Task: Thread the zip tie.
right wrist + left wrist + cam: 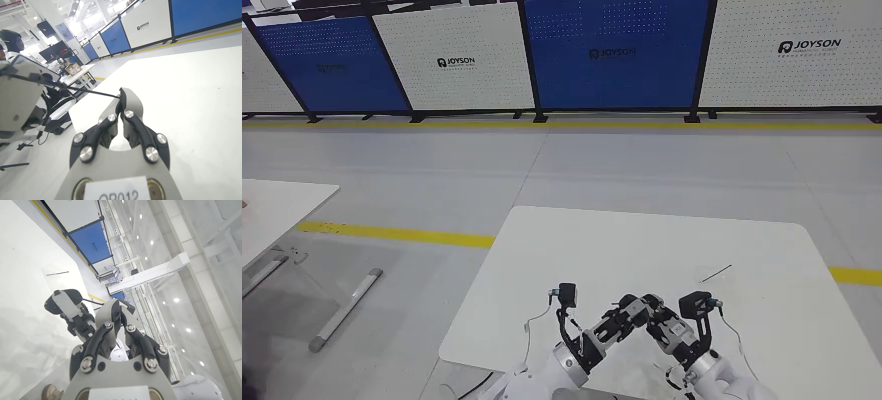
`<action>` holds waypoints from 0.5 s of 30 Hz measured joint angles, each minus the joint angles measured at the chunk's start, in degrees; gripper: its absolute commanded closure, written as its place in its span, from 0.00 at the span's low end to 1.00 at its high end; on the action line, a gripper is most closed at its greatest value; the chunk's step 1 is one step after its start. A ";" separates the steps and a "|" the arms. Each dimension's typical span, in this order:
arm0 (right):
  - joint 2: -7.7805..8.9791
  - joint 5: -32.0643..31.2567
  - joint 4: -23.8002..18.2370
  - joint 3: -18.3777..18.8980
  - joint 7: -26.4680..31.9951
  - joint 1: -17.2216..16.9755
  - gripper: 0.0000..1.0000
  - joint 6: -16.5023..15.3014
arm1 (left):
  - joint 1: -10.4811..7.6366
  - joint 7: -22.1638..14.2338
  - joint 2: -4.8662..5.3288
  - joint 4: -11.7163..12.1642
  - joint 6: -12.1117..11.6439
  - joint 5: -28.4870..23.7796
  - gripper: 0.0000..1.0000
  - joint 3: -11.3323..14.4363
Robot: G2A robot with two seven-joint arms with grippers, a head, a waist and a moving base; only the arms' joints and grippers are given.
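Right claw (120, 100) is clenched on the tail tip of the zip tie (90, 91). Left claw (119, 311) is clenched too, grasping the same tie toward its other end, where I think the head sits. Tie hangs in the air over the near edge of the table (189, 91), straight, long axis running claw to claw, the claws close and facing each other. My read: the tail has to bend round toward the head, and the left claw does the travelling. A second zip tie (716, 273) lies flat on the table, well apart.
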 measured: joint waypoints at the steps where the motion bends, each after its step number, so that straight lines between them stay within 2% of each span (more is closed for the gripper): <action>1: 0.01 -0.02 0.06 -0.03 -0.03 0.03 1.00 0.00 | 0.31 -0.16 0.07 -0.65 -0.36 0.21 1.00 -0.09; 5: 0.05 0.11 0.26 0.01 -0.13 0.11 1.00 -0.12 | 1.45 -0.39 0.32 -2.28 -0.87 0.94 1.00 -0.44; 6: 0.06 0.20 0.28 0.04 -0.13 0.13 0.64 -0.15 | 1.50 -0.38 0.34 -2.39 -0.73 1.03 1.00 -0.48; 7: 0.07 0.38 0.27 0.10 -0.18 0.13 0.07 -0.17 | 1.43 -0.14 0.35 -2.32 -0.33 1.09 1.00 -0.51; 8: 0.08 0.59 0.22 0.16 -0.26 0.12 0.00 -0.17 | 1.28 0.27 0.32 -2.12 0.13 1.05 1.00 -0.52; 15: 0.38 3.54 -1.10 2.41 -1.98 -1.34 0.00 -1.08 | -1.24 5.09 -0.31 0.82 3.67 -2.54 1.00 -0.81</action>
